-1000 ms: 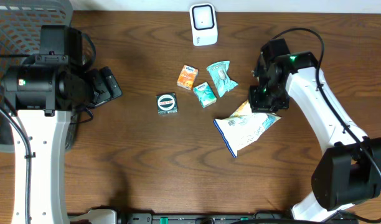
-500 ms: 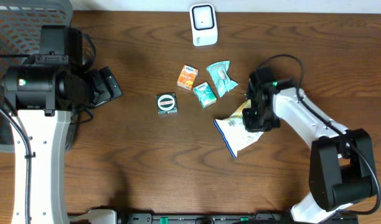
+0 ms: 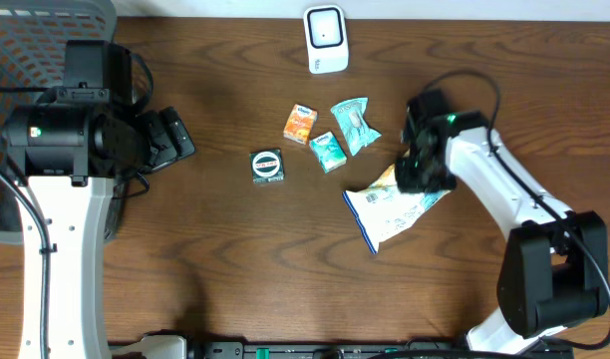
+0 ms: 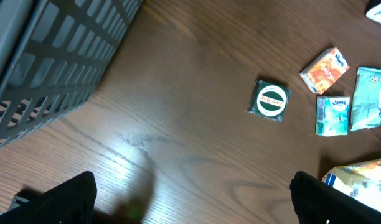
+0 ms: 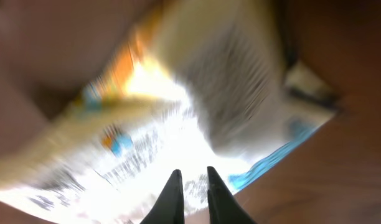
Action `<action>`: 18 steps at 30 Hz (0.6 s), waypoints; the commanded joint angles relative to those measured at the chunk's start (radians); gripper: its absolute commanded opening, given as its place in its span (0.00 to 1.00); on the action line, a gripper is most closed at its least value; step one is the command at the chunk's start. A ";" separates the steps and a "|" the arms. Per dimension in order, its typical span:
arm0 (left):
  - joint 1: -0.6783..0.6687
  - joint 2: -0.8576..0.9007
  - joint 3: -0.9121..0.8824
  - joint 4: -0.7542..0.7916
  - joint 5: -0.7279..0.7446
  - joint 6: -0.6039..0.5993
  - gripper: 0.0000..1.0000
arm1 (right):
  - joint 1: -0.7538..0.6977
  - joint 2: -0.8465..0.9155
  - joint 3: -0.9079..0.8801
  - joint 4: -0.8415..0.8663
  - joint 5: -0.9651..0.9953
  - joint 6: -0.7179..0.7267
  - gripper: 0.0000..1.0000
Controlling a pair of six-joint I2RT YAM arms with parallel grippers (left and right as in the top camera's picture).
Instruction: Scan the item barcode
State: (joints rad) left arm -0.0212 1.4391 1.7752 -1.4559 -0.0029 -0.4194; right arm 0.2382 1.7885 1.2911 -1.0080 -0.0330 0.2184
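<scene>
Snack bag (image 3: 390, 211) lies flat on the wooden surface (image 3: 235, 259), its orange-printed upper end directly under the right tool (image 5: 192, 185) and the white, blue-edged rest of it trailing away below that tool. The wrist view is blurred, but it shows the two fingers drawn almost together with only a sliver between them and the bag filling everything ahead. The tool therefore appears to be nearly shut on nothing, just above the bag. The bag looks light, thin and crinkly, probably part-filled with air and brittle contents, so it should weigh little but flop and swing from a single pinch. Glossy film is likely to be slippery. The flat sealed seam at the end would be the firmest place to hold, since a grip on the puffed middle could slide off or crush what is inside. Fine print covers the white face, along with what looks like a small barcode. The white scanner (image 3: 325, 40) stands well apart from the right tool, beyond a cluster of small packets. The left tool (image 3: 175, 140) hangs wide open and holds nothing, far across the surface from the bag.
</scene>
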 commanded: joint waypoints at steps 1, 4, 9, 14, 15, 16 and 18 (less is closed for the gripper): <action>0.005 0.004 -0.004 -0.002 -0.009 -0.004 0.98 | -0.011 0.003 0.041 0.004 0.097 -0.014 0.07; 0.005 0.004 -0.004 -0.002 -0.009 -0.004 0.97 | -0.013 0.009 0.024 0.006 0.143 -0.013 0.07; 0.005 0.004 -0.004 -0.002 -0.009 -0.004 0.97 | -0.016 0.014 -0.067 0.105 0.146 0.006 0.07; 0.005 0.004 -0.004 -0.002 -0.009 -0.004 0.98 | -0.018 0.015 -0.243 0.353 0.147 0.006 0.04; 0.005 0.004 -0.004 -0.002 -0.009 -0.004 0.98 | -0.020 0.015 -0.262 0.385 0.147 0.006 0.05; 0.005 0.004 -0.004 -0.002 -0.009 -0.004 0.98 | -0.029 0.014 -0.272 0.411 0.148 0.005 0.05; 0.005 0.004 -0.004 -0.002 -0.009 -0.004 0.97 | -0.043 0.013 -0.252 0.404 0.147 0.005 0.03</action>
State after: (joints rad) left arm -0.0212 1.4391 1.7752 -1.4559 -0.0032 -0.4194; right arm 0.2218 1.7859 1.0557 -0.6003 0.1009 0.2195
